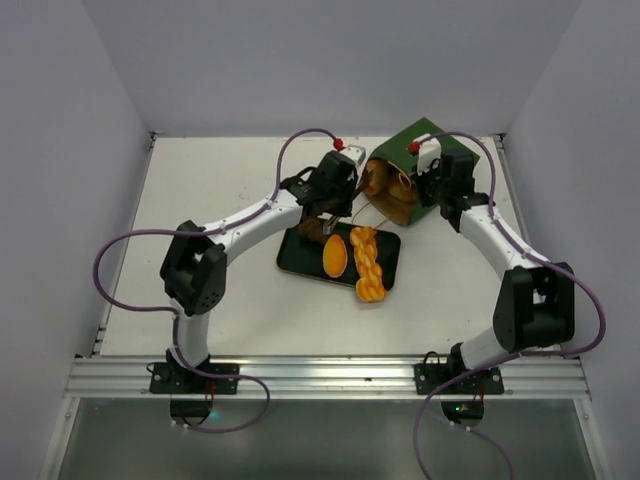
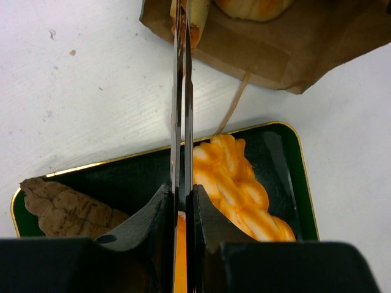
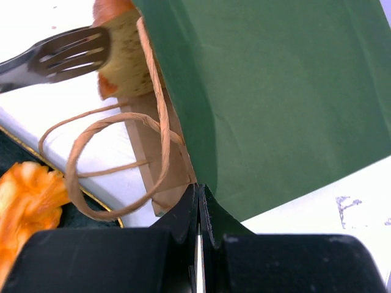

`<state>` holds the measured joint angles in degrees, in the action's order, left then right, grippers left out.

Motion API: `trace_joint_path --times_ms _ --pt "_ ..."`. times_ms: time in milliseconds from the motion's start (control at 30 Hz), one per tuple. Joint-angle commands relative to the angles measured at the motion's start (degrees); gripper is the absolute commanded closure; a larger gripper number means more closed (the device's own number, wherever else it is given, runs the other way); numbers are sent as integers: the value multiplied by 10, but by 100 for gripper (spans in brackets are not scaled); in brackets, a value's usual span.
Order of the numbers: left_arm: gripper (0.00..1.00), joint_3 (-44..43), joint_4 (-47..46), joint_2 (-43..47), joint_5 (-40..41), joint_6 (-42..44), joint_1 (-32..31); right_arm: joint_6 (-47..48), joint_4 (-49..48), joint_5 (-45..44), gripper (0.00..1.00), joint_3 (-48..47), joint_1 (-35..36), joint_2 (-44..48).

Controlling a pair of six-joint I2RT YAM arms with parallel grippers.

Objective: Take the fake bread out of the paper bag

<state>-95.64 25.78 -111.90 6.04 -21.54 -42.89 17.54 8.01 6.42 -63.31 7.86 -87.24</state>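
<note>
Looking at a black tray (image 1: 295, 258) sitting mid-worktop (image 1: 200, 200), so using that as the reference for everything.

Got three bits of the fake bread on it. Orange braided loaf (image 1: 368, 262) along the tray's right side, near end apparently poking over the near rim. Orange oval roll (image 1: 335, 255) just beside it, in the tray's middle. Dark brown piece (image 1: 312, 228) at the tray's far left corner.

Just past the tray's far right corner: the paper bag (image 1: 440, 140), tipped on its side, green outside, brown kraft inside, mouth facing the tray. String handle (image 3: 116, 159) flopped out on the worktop between mouth and tray, looping close to the tray's rim. More bread in the mouth: a tan slice (image 3: 125, 61) right at the lip nearest the tray, and an orange roll (image 2: 253, 7) further in.

Left pincer (image 2: 181, 194) hovering over the tray's far edge, squeezed narrow on a pair of thin metal tongs (image 2: 181, 91). Tongs pointing away from the tray into the bag mouth, slotted tip (image 3: 67, 52) up against the tan slice. Can't tell whether actually gripping it.

Right pincer (image 3: 199, 201) on the bag's side away from the tray, pinched fully together on the bag's wall near the mouth.
</note>
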Motion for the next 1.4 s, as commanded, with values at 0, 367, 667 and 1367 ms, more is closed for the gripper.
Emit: trace_joint_path --times_ms 0,367,667,1367 --pt "100 20 -15 53 -16 -11 -2 -20 -32 -32 100 0 -5 1" --pt "100 77 -18 114 -39 -22 -2 -30 -34 -33 100 0 -12 0" --pt "100 148 -19 192 -76 -31 -2 -33 -33 -26 100 1 -16 0" --pt "100 228 186 372 -294 -40 10 -31 -29 -13 100 5 -18 -1"
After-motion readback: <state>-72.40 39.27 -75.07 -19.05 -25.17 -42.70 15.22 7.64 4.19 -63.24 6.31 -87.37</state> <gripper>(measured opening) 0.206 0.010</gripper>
